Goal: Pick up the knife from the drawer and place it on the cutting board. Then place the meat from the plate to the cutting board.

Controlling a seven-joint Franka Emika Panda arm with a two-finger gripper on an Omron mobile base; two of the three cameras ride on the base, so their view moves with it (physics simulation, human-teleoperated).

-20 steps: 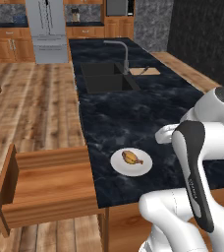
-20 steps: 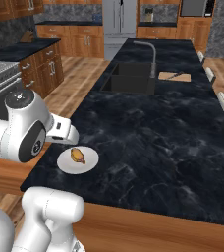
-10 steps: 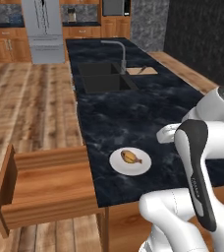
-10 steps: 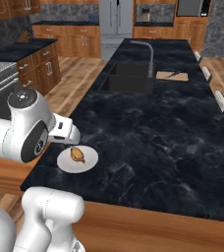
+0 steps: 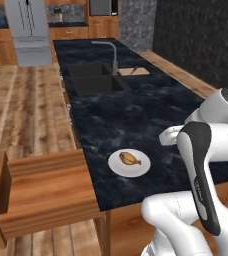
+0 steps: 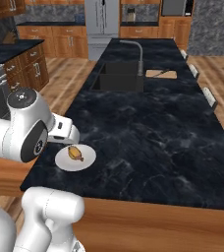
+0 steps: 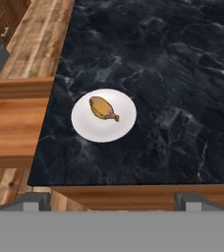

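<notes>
On the black marble tabletop (image 5: 136, 107) I see the knife lying on the far tan cutting board (image 6: 161, 74), the brown roasted meat (image 7: 102, 109) unmoved on its round white plate (image 7: 124, 123), my hand (image 7: 112, 199) spread empty.

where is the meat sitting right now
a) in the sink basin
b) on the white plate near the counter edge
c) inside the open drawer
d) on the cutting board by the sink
b: the meat lies on the white plate on the dark counter near its edge, beside the open drawer, while the cutting board sits far off by the sink.
</notes>
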